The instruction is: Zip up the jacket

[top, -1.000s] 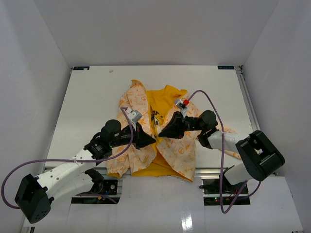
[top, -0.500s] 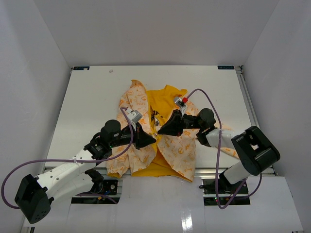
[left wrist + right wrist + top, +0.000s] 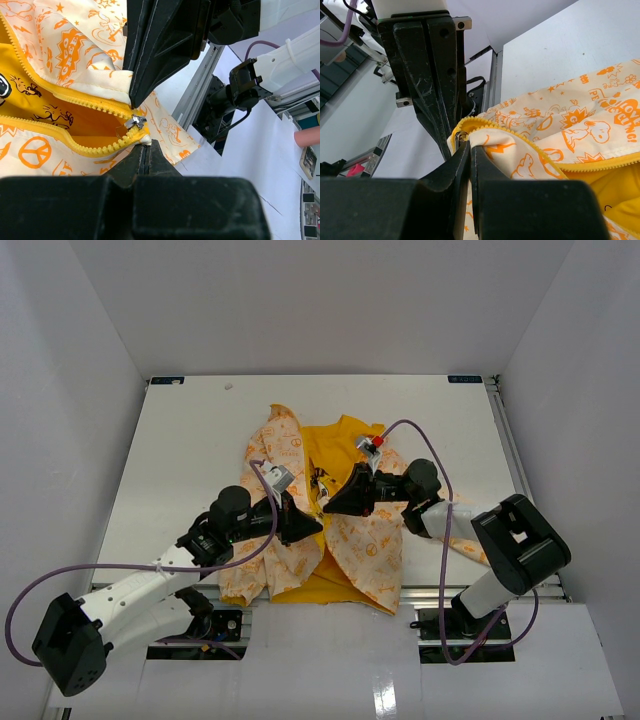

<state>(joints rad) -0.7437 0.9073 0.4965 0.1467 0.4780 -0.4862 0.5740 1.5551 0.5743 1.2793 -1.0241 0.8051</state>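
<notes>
one small cream-white fabric jacket [image 3: 370, 550] with orange print and yellow lining lies open in the middle of the white table [image 3: 180, 440]. two pincers, the left gripper [image 3: 145, 148] and the right gripper [image 3: 468, 146], are each clamped on its hem beside one silver zipper slider [image 3: 134, 121]. the print reads "love".

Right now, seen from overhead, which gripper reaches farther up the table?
The right gripper, on the arm with the red wrist cap: its tip meets the jacket just beyond the left gripper, which sits nearer the bottom of the view.
</notes>
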